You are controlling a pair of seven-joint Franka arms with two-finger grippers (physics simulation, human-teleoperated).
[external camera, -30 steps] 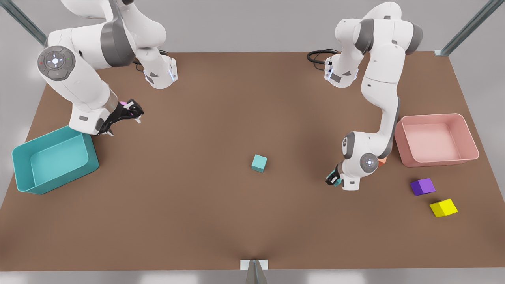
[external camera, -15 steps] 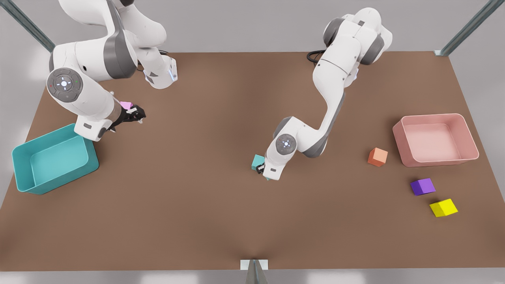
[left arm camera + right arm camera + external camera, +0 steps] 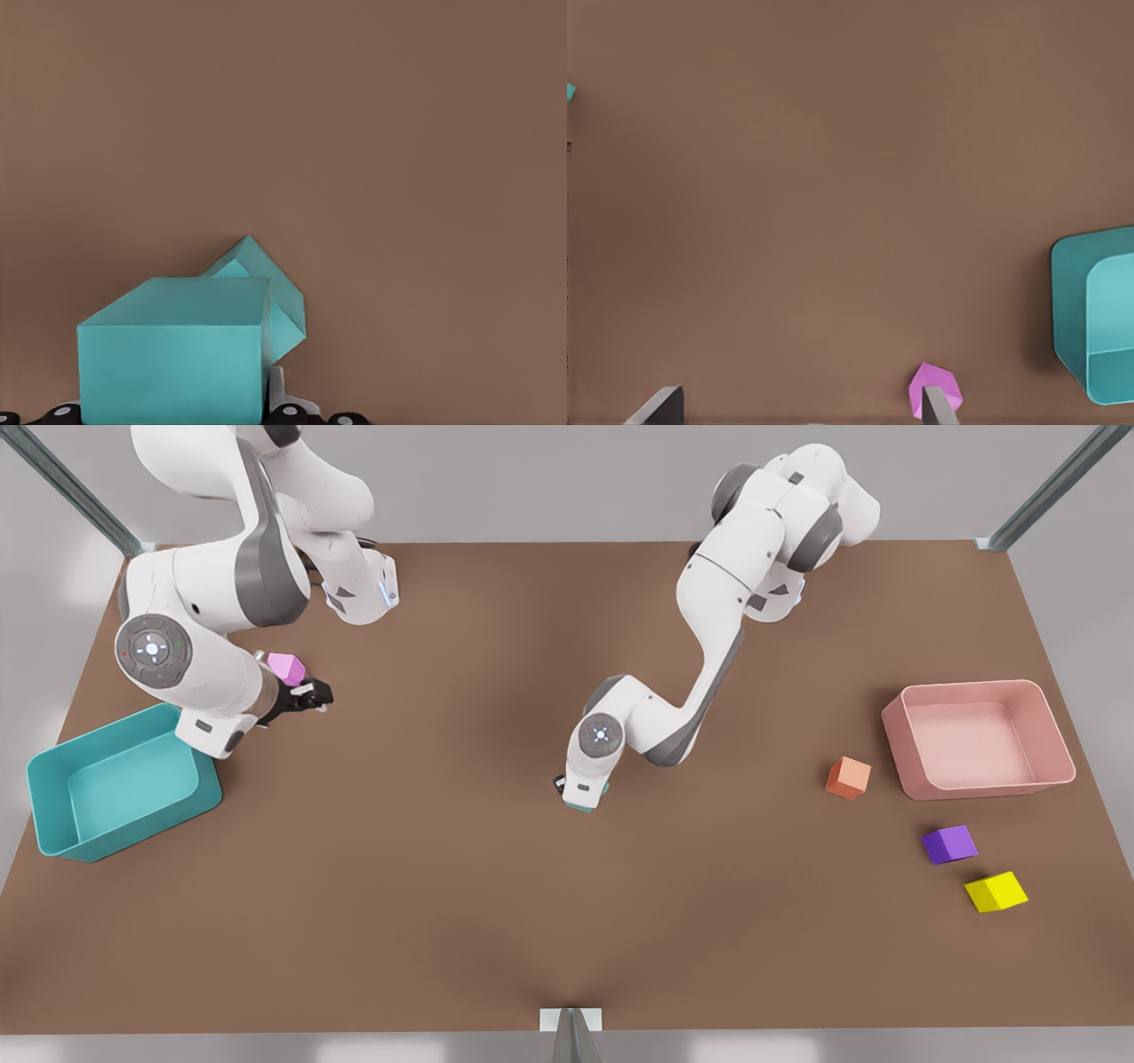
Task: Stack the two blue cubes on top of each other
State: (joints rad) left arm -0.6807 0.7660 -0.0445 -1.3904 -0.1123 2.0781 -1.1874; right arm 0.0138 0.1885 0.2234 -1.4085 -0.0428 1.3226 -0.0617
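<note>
My left gripper is shut on one blue cube near the middle of the table. It holds that cube just above the other blue cube, which rests on the table turned at an angle. In the front view the white hand covers both, leaving a teal sliver. Whether the two cubes touch is hidden. My right gripper hovers open at the front view's left, by a pink cube.
A teal bin stands at the front view's left edge, below the right arm. A pink bin sits at the right, with an orange cube, a purple cube and a yellow cube near it.
The left arm swung from the front view's right to the middle, carrying its blue cube over the other one and uncovering the orange cube. The right arm shifted slightly, exposing the pink cube.
</note>
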